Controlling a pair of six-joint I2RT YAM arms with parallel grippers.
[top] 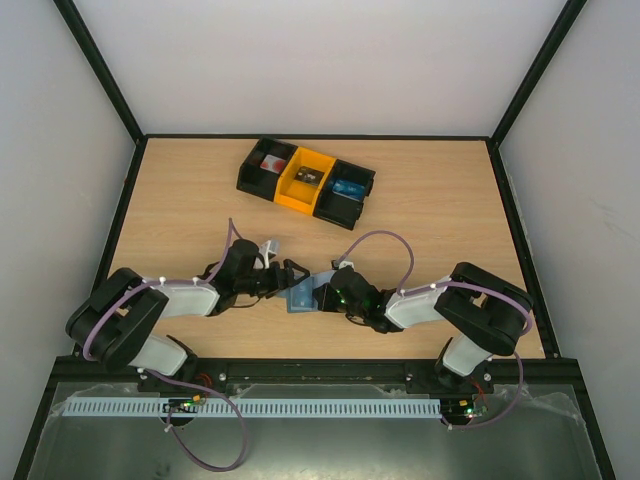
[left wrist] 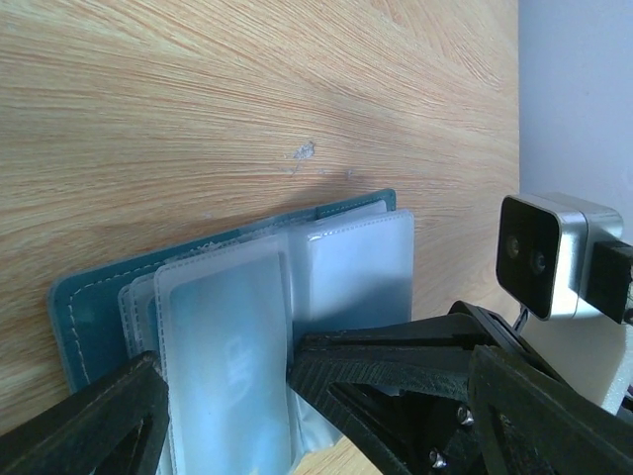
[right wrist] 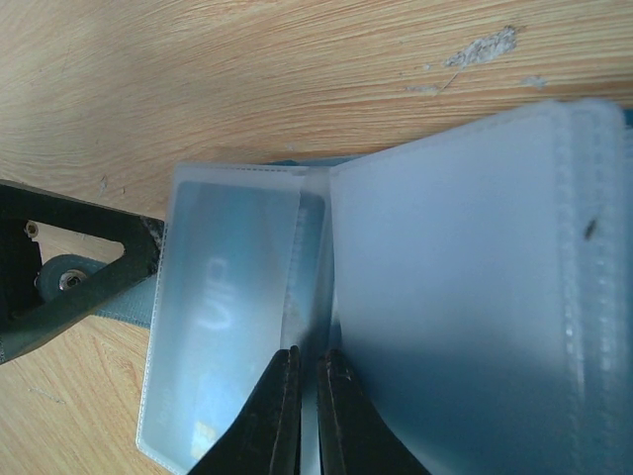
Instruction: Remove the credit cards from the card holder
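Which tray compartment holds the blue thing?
The rightmost black compartment; the yellow middle one holds a dark item, the left black one a red item.

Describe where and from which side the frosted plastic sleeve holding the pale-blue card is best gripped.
Pinch the frosted plastic sleeve across its two flat faces at its free long edge, coming from the side away from the fold where the sleeves join inside the slate-blue card holder. It is a thin, flexible leaf among several fanned ones, so only its faces offer grip.
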